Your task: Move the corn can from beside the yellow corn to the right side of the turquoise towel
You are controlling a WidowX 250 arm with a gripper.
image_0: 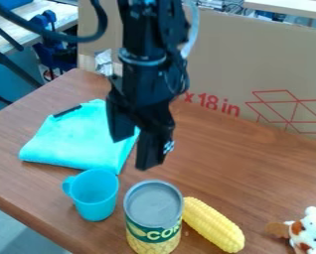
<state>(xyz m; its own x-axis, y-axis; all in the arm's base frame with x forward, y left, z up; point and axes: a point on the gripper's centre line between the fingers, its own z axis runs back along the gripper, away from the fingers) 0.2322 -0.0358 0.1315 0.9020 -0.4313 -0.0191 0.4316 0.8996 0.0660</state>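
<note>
The black gripper hangs open above the table, with nothing between its fingers. Behind and to its left lies a folded turquoise cloth with a small black object on it. In front of the gripper, a light-blue cup stands upright, its handle toward the left. A corn can with a grey top stands upright to the cup's right. Close against the can's right side, a yellow corn cob lies diagonally. The gripper is apart from the cup, can and cob.
A brown-and-white plush toy lies at the lower right edge of the view. A large cardboard panel stands along the back of the brown wooden table. The table's front left edge drops to the floor.
</note>
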